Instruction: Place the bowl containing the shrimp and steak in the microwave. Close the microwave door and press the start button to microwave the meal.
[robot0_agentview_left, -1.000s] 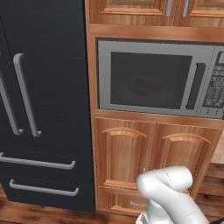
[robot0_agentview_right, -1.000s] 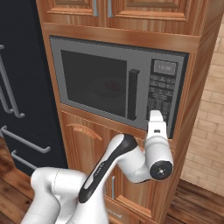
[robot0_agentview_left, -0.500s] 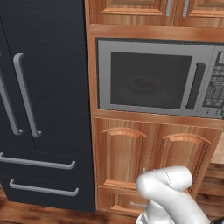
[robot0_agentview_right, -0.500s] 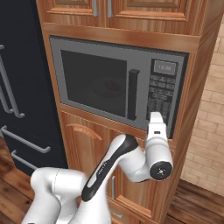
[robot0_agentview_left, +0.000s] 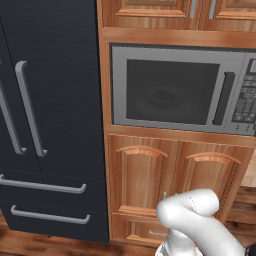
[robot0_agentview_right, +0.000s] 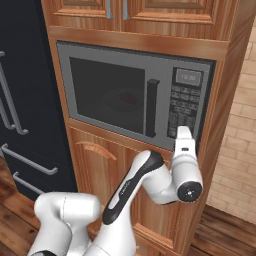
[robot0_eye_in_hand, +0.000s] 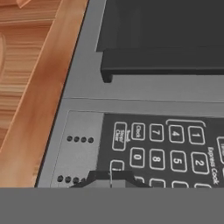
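One pincer (robot0_agentview_right: 184, 131), jaws fully closed, empty, at keypad (robot0_agentview_right: 181, 107) of microwave (robot0_agentview_right: 100, 65); microwave door (robot0_agentview_left: 175, 90) closed, bowl (robot0_agentview_left: 162, 100) inside.

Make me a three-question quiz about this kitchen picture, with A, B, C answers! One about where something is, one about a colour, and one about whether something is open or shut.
1. Where is the gripper?
A. at the keypad
B. on the fridge handle
C. inside a cupboard

2. What colour is the fridge?
A. white
B. very dark, nearly black
C. red

3. Is the microwave door open or shut?
A. wide open
B. taken off
C. shut

Answers:
1. A, because in the right base view the gripper's tip sits against the bottom of the keypad, and the hand view looks closely at the number buttons.
2. B, because both its doors and its drawers are dark, with grey handles.
3. C, because the door lies flat in the microwave, with the bowl dimly behind the glass.
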